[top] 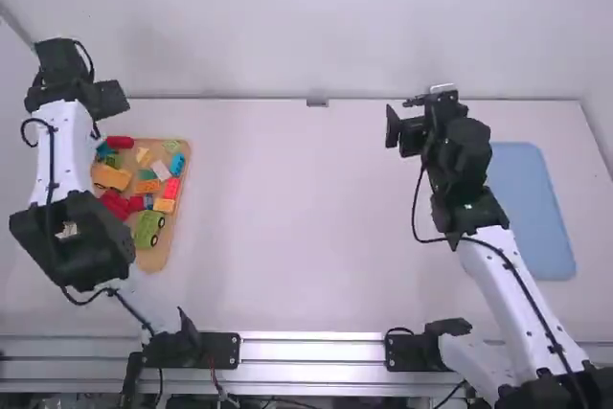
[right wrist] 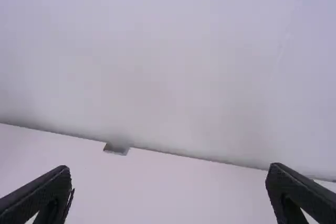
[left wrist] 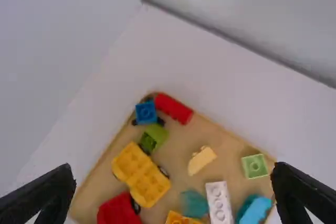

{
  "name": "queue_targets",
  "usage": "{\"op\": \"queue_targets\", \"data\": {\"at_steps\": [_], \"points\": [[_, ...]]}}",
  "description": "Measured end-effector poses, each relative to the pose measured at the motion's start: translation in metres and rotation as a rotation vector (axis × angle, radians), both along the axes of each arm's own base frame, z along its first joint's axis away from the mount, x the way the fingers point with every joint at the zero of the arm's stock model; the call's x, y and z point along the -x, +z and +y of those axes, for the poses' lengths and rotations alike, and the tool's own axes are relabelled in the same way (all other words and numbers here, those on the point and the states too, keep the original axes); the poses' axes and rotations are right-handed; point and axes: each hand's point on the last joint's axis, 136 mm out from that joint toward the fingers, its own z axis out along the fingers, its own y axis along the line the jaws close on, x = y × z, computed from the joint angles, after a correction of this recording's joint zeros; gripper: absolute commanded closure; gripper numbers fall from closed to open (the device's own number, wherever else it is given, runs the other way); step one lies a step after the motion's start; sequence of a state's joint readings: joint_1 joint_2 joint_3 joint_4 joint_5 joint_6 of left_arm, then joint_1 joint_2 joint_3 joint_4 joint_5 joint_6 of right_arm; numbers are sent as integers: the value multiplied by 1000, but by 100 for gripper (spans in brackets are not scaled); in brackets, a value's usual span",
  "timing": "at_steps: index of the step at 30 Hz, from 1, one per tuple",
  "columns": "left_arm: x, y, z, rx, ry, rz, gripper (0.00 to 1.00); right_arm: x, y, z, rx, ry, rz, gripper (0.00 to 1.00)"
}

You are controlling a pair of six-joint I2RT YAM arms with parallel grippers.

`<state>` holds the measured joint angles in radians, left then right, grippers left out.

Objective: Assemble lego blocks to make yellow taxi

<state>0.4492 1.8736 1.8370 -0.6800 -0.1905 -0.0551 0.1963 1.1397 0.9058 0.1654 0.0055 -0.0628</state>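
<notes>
select left gripper (left wrist: 173, 167) (fingers apart, empty), nearer than right arm (top: 495, 277); retract baseward to reach yellow wheeled block (left wrist: 140, 174), then grip across its long axis.

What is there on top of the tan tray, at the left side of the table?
The tray holds, among others, a red block, a blue block, a yellow car body and a white block. The surface directly beneath them is covered.
</notes>
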Motion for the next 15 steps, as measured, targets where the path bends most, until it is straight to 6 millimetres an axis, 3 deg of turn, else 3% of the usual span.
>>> {"op": "queue_targets", "data": {"at_steps": [4, 8, 10, 15], "points": [[12, -47, 31, 134, 57, 78, 1, 0, 2, 1, -10, 3, -8, 1], [26, -91, 48, 253, 114, 153, 1, 0, 2, 1, -11, 3, -6, 2], [27, -109, 48, 313, 132, 174, 1, 0, 1, 2, -9, 6, -4, 1], [22, -131, 38, 393, 155, 184, 1, 3, 1, 15, -11, 38, -1, 2]]}}
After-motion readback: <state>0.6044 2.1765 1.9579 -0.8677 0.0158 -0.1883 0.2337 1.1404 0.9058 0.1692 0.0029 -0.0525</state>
